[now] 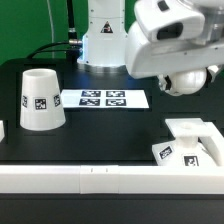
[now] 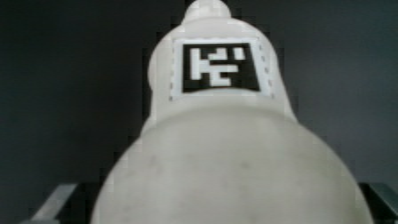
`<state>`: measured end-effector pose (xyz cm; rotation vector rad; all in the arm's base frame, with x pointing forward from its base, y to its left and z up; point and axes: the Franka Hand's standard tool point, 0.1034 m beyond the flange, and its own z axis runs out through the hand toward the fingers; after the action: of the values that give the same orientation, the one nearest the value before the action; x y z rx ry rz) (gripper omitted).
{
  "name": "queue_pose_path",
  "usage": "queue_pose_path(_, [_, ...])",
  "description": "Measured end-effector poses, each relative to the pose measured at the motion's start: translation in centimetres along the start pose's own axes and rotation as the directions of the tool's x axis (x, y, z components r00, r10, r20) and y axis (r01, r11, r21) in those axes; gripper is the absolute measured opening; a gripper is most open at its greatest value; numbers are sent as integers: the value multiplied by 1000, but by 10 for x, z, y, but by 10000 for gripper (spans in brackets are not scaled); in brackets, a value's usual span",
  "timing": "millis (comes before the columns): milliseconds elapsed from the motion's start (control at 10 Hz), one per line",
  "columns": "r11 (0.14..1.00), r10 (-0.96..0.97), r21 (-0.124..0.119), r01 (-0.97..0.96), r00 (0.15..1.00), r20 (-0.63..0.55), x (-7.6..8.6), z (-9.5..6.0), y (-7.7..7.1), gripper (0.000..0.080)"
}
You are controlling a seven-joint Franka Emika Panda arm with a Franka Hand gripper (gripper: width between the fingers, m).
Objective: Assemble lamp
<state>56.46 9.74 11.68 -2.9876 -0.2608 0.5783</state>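
The white bulb (image 2: 217,150) fills the wrist view, with its tagged neck (image 2: 221,65) pointing away from the camera. My gripper (image 2: 217,212) is shut on its rounded body, and a dark finger (image 2: 61,204) shows at the edge. In the exterior view the bulb (image 1: 188,79) hangs under the hand, in the air above the table at the exterior view's right. The stepped square base (image 1: 192,140) lies on the table below it, near the front right. The tapered shade (image 1: 42,98) stands wide end down at the exterior view's left.
The marker board (image 1: 103,99) lies flat at the middle back. A long white rail (image 1: 100,180) runs along the table's front edge. The robot's pedestal (image 1: 103,40) stands behind the board.
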Motion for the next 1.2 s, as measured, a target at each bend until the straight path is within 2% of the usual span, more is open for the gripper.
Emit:
queue_pose_path(200, [1000,-10,-13,8,992,-126,5,-34,5,577])
queue_pose_path(300, [1000,-10,-20,6,983,-184,7,-42,4,577])
queue_pose_path(500, [999,-13,-38,0,939,-343,16,-44,8,577])
queue_pose_path(800, [998,-24,-63,-10,855,-518,23,-47,12,577])
queue_pose_path(1000, [996,-55,-91,-4,766,-641,33,-66,14,577])
queue_pose_path(1100, [994,-71,-106,-4,714,-696,37,-70,16,577])
queue_pose_path(1200, [994,-76,-112,-9,677,-732,37,-68,16,577])
